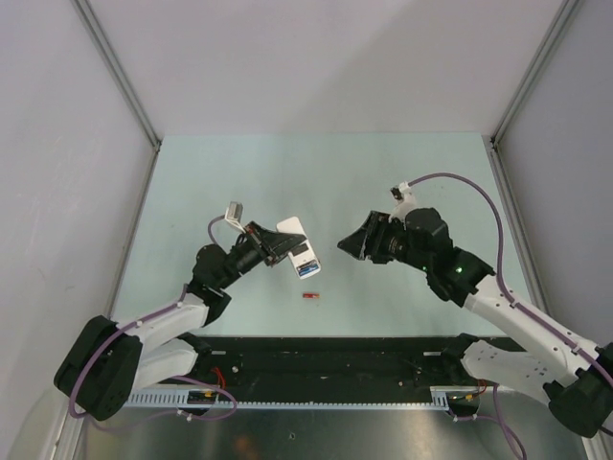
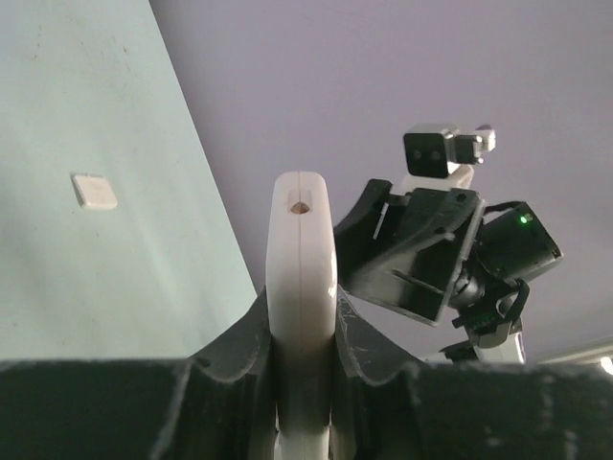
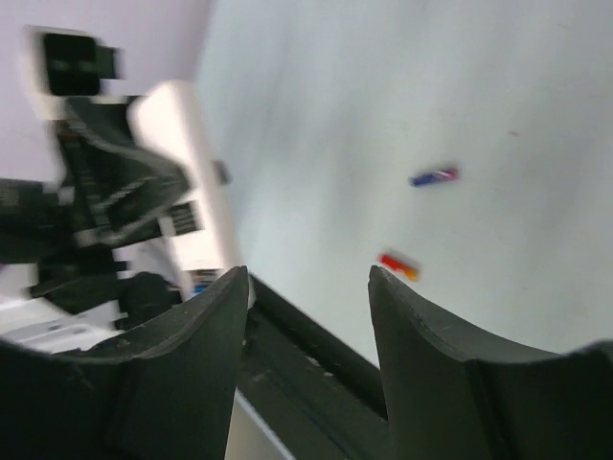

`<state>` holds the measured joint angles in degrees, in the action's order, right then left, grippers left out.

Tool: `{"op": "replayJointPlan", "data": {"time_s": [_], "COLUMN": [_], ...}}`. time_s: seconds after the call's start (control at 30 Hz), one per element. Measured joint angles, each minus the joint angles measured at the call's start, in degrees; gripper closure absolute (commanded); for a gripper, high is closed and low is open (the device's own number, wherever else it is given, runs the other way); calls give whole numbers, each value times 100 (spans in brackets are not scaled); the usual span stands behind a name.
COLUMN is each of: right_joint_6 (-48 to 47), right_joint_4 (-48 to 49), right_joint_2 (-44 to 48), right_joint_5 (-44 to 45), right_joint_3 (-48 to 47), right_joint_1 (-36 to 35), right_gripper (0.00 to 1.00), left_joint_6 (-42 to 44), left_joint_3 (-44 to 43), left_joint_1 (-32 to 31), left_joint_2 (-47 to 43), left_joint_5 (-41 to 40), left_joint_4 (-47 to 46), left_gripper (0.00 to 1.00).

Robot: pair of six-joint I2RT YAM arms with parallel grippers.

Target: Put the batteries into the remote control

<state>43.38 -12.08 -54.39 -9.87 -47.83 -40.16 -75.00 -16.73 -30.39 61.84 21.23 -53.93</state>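
Observed left gripper (image 2: 302, 331) closed narrowly on the remote control (image 2: 301, 249), pinched across its thin sides, upper end protruding beyond the fingertips. Observed right gripper (image 3: 306, 287) parted about halfway, nothing between the jaws, facing the remote from near by. Noted a bright blue battery (image 1: 306, 273), apparently seated at the remote's lower end in the overhead view. Noted red battery (image 3: 397, 265) and dark blue-purple battery (image 3: 433, 176) loose on the table (image 1: 239, 172), beyond the right jaws, well apart from the remote. Judged the batteries light, rigid, smooth and liable to roll; recommend pinching across mid-barrel. Judged the remote a light, stiff, slick plastic shell; recommend gripping by the long edges, clear of the compartment.
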Motion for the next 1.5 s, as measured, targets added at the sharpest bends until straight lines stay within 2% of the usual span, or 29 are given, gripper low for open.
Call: {"op": "replayJointPlan", "data": {"time_s": [0.2, 0.33, 0.67, 0.87, 0.9, 0.97, 1.17, 1.5], "right_joint_6": [-562, -911, -1088, -1040, -1040, -1029, -1040, -1106], "right_joint_4": [-1016, -1331, -1134, -1023, -970, -846, -592, -459], "right_joint_2": [-656, -1211, -2601, -2835, -2835, -2839, -3010, -3563], "right_joint_5": [1252, 1917, 2588, 2723, 2728, 2721, 2695, 2645], "right_joint_3": [9, 22, 24, 46, 46, 46, 44, 33], "right_joint_1": [-76, 55, 715, 841, 846, 870, 929, 1161], "right_gripper": [33, 26, 24, 21, 11, 0, 0, 11], "left_joint_6": [0, 2, 35, 59, 61, 70, 109, 107], "left_joint_3": [378, 706, 868, 1019, 1040, 1071, 1119, 1139], "left_joint_1": [195, 227, 238, 247, 247, 247, 247, 247], "left_joint_2": [-4, -125, -660, -850, -857, -868, -935, -994], "left_joint_5": [439, 557, 841, 944, 949, 949, 953, 949], "left_joint_4": [-55, -7, -2, -39, -37, -35, -35, -35], "left_gripper": [100, 100, 100, 100, 100, 100, 100, 100]}}
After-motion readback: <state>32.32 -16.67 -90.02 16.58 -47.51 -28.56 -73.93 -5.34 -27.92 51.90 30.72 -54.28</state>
